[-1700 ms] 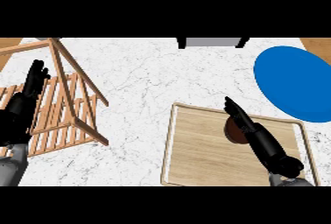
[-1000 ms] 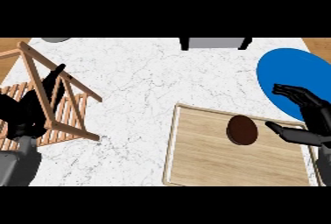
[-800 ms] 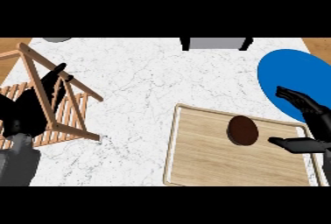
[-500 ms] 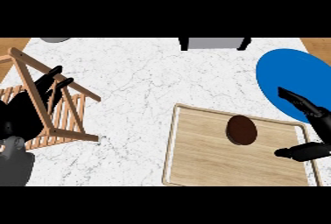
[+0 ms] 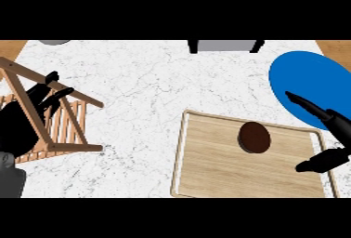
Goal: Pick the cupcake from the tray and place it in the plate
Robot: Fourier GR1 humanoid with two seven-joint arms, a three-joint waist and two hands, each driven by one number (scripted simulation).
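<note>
The right hand hangs spread beside the cupcake on the tray; it looks light and soft, best taken by its sides.

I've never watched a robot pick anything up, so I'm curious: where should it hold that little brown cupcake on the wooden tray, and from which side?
Probably around its round sides, coming from the right. The cupcake sits alone in the far part of the tray, nothing crowding it, and the right hand is open just beside it, fingers and thumb spread wide enough to close around it.
</note>
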